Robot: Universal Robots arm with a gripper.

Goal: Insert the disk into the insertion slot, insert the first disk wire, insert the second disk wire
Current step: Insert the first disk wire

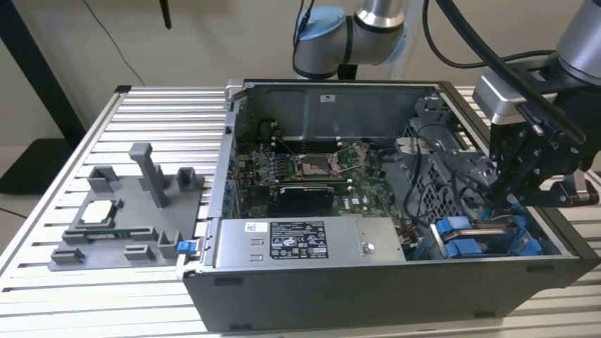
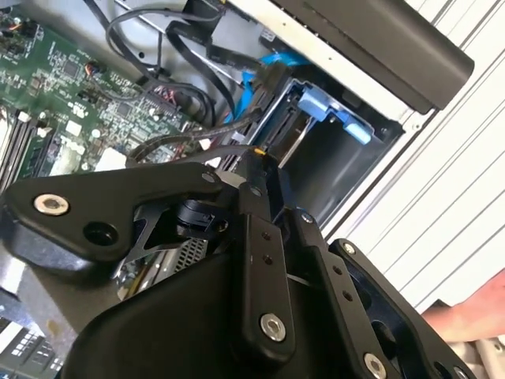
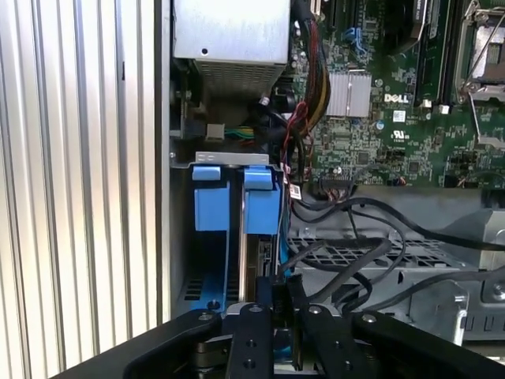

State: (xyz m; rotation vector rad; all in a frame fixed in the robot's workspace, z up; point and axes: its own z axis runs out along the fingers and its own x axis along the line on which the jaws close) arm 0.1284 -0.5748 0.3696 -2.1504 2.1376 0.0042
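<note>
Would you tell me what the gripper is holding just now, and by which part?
The gripper seems to pinch a black disk wire by its connector end, beside the blue-framed disk.

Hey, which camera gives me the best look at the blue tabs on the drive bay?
The first wrist view: the blue tabs stand side by side, nothing across them. The exterior view shows the tabs low in a corner of the case. The second wrist view shows one tab at the end of the insertion slot.
</note>
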